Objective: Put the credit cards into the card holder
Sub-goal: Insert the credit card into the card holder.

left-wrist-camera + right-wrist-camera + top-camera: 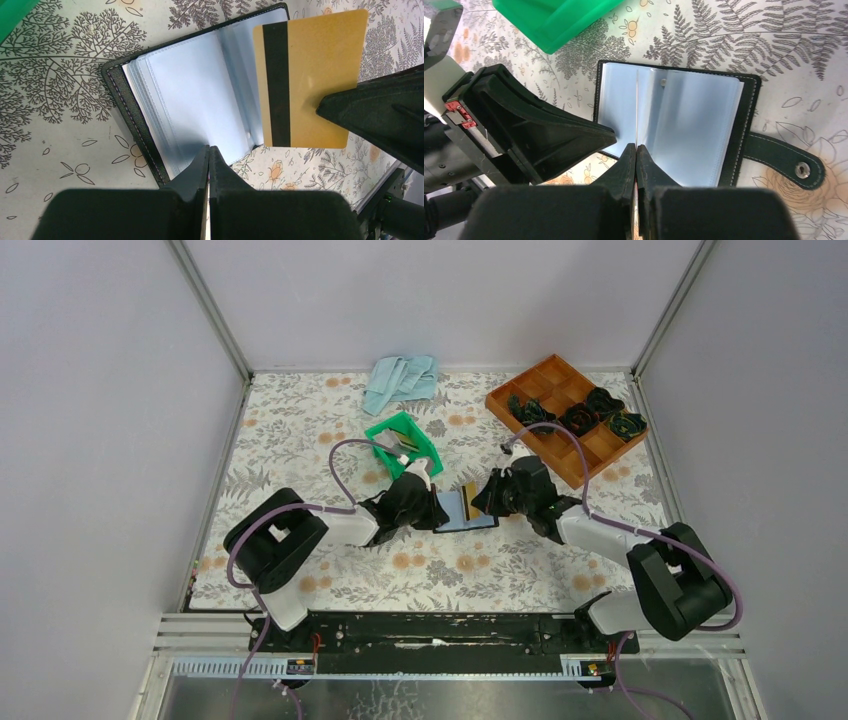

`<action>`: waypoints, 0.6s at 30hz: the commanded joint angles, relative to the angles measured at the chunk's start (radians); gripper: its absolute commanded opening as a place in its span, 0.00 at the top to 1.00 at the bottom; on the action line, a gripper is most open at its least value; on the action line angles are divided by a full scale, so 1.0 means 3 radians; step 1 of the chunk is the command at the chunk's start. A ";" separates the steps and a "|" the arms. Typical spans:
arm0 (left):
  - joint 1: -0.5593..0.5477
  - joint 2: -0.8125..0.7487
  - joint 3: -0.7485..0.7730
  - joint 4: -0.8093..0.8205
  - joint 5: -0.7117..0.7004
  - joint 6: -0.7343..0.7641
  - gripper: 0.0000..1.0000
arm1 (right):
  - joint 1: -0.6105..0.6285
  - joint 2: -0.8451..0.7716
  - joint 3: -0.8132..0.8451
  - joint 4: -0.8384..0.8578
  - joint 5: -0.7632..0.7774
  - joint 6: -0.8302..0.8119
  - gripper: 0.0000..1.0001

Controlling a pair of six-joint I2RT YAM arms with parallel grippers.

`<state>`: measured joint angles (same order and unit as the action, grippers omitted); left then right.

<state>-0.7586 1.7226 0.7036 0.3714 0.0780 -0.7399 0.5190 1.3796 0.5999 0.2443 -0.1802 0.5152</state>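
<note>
The black card holder (pixel 465 517) lies open on the flowered table, its clear sleeves (pixel 195 100) facing up and its closure tab (pixel 781 160) stretched out to one side. My right gripper (pixel 636 147) is shut on a gold credit card (pixel 320 65) with a black stripe. It holds the card on edge over the open holder (pixel 694 125), where the card shows as a thin line (pixel 637 110). My left gripper (pixel 209 149) is shut with nothing in it, its tips at the holder's near edge. The two grippers (pixel 437 502) (pixel 482 495) face each other across the holder.
A green bin (pixel 404 443) with greyish flat things inside stands just behind the left gripper. A brown compartment tray (pixel 566 415) holding dark items sits at the back right. A light blue cloth (pixel 400 380) lies at the back.
</note>
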 commanded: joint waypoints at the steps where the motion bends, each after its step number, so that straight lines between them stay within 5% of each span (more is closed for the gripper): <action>1: -0.0019 0.0053 0.0018 -0.0006 -0.0114 0.0109 1.00 | -0.0072 0.0084 -0.0068 0.0393 -0.0285 0.0163 1.00; 18: -0.0021 0.0054 -0.0009 -0.0001 -0.0124 0.0119 1.00 | -0.0220 0.0308 -0.0301 0.0838 -0.0491 0.0359 1.00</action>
<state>-0.7586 1.7229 0.7040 0.3721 0.0776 -0.7303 0.4641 1.4590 0.5217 0.4187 -0.3000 0.6044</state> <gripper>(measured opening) 0.011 0.015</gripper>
